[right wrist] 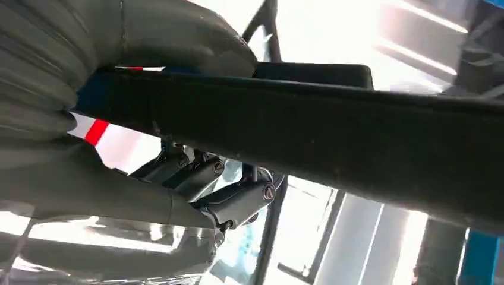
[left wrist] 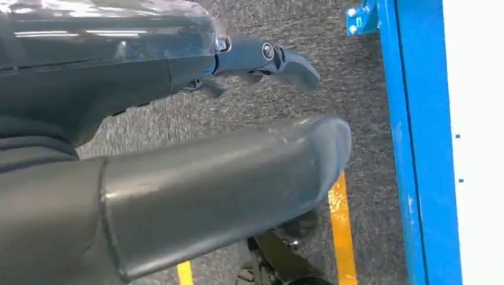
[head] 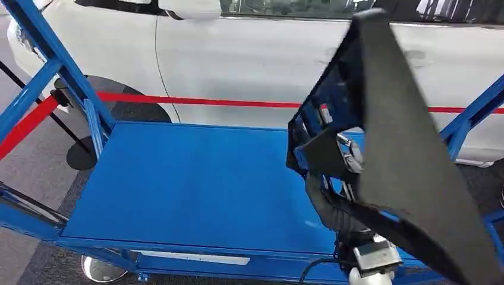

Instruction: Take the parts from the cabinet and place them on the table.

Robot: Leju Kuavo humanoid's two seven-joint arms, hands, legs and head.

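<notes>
In the head view my right hand (head: 340, 163) grips a large black part (head: 404, 154), a flat panel with an open frame behind it. It hangs tilted over the right end of the blue table (head: 196, 184). Seen from the right wrist, the thumb (right wrist: 178, 35) lies on one side of the part's dark bar (right wrist: 356, 136) and the darker fingers (right wrist: 226, 190) curl under the other. My left hand (left wrist: 178, 160) hangs beside the table's blue frame (left wrist: 416, 148) above the carpet, its fingers (left wrist: 273, 59) stretched out and holding nothing.
A white car (head: 238, 59) stands just behind the table, with a red barrier tape (head: 208, 101) across it. Blue slanted posts (head: 53, 65) rise at the table's left and right ends. A yellow line (left wrist: 342, 225) marks the grey carpet.
</notes>
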